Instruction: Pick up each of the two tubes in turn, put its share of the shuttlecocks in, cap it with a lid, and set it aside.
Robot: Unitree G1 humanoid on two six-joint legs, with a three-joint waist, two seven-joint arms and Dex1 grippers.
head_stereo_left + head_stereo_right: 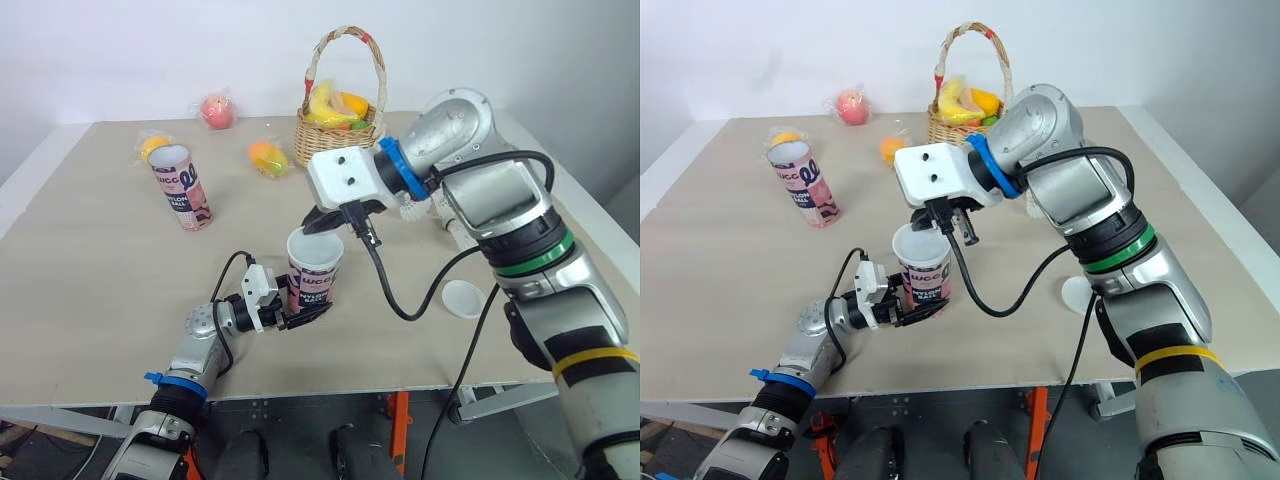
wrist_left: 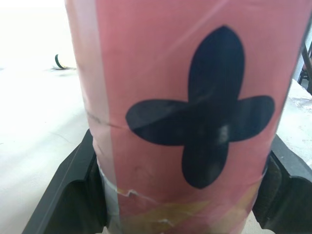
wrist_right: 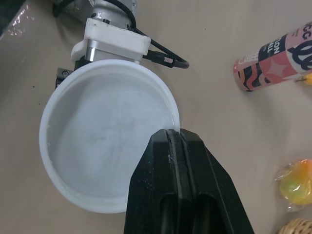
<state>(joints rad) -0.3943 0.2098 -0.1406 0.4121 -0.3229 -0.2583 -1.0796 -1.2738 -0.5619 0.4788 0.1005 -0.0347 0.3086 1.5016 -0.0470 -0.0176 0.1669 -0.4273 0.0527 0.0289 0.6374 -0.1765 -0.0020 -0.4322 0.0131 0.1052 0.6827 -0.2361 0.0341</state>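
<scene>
A pink patterned tube (image 1: 313,288) stands upright near the table's front middle. My left gripper (image 1: 303,314) is shut on its lower part, with one black finger (image 2: 73,187) on each side of the tube (image 2: 185,122). My right gripper (image 1: 332,222) is shut on the rim of a white lid (image 3: 105,146) and holds it at the tube's mouth (image 1: 316,243). The lid hides the inside of the tube, and I cannot tell whether it is pressed down. A second pink tube (image 1: 182,187) stands upright at the back left.
A second white lid (image 1: 463,298) lies flat on the table to the right. A wicker basket of fruit (image 1: 340,135) stands at the back, with wrapped fruits (image 1: 268,157) (image 1: 217,111) (image 1: 152,146) left of it. Something white (image 1: 412,211) shows behind my right arm.
</scene>
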